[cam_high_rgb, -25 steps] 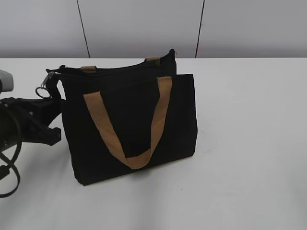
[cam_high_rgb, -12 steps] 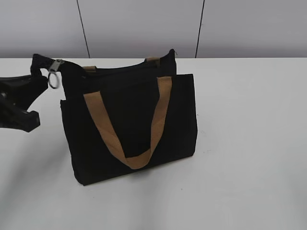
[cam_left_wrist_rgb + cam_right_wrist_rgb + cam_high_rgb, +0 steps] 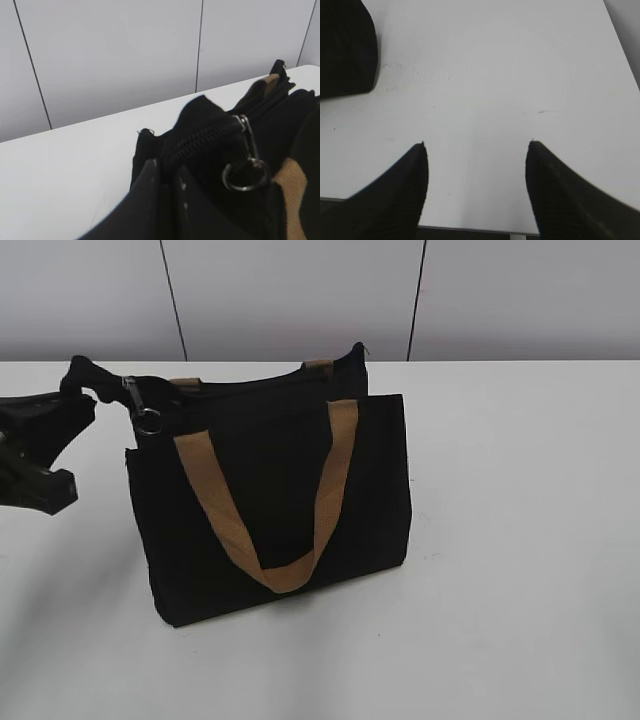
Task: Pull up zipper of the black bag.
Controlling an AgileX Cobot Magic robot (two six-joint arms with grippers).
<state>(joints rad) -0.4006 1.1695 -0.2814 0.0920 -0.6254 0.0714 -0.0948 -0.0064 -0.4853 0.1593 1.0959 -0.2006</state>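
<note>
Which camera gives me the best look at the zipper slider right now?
The left wrist view: the zipper fills the frame close up, its ring hanging beside the track. The exterior view shows it small at the black bag's left top corner. The right wrist view shows none of it.

The left gripper sits at the bag's upper left corner, jaws pinched together on the black fabric end there; the right gripper hangs well right of the bag, jaws spread, holding nothing
</note>
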